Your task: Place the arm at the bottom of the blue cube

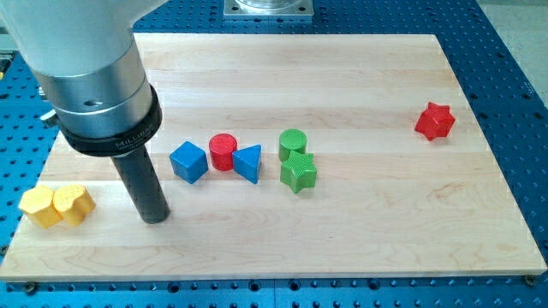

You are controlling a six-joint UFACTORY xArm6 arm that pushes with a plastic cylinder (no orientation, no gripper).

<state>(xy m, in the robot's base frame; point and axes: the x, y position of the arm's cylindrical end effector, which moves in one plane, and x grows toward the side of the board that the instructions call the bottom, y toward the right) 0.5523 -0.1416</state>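
Note:
The blue cube (188, 162) lies on the wooden board (368, 214), left of the middle. My tip (154, 217) rests on the board below and to the left of the blue cube, a short gap away and not touching it. A red cylinder (223, 152) stands just right of the cube, and a blue triangular block (248, 162) touches the cylinder's right side.
A green cylinder (292, 144) and a green star block (298, 172) sit together right of the blue triangle. A red star block (434, 121) lies at the view's right. Two yellow blocks (56, 205) sit at the board's left edge, left of my tip.

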